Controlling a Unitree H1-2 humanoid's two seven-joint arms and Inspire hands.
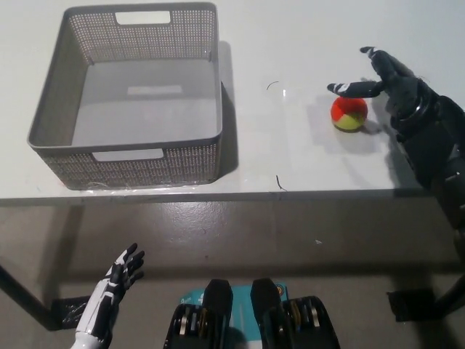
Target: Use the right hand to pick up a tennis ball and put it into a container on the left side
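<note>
the tennis ball [349,114], red-orange on top and yellow-green below, sits on the white table [305,43], well apart from the grey mesh basket [131,98] and to the robot's right of it. nothing between ball and basket except a couple of small dark marks on the tabletop, so the carry path looks unobstructed.

the black right hand [396,87] is still above and beside the ball on the side away from the basket, spread wide and holding nothing. one fingertip [336,88] reaches over the far side of the ball, the rest of the hand sits behind it. this looks like a pre-grasp approach: the hand is still coming down to take the ball from the side between thumb and fingers. cannot tell whether that finger is already touching the ball or just over it.

the basket is empty, open top up, handle cut-outs on its near and far walls. its near wall sits close to the table's front edge. it is low-walled and wide, so the drop should need little precision.

the white left hand [116,287] rests low, below table level and nearer than the basket, fingers apart, empty, out of the way.

judgement: task is at the grasp stage, ball not yet lifted.
</note>
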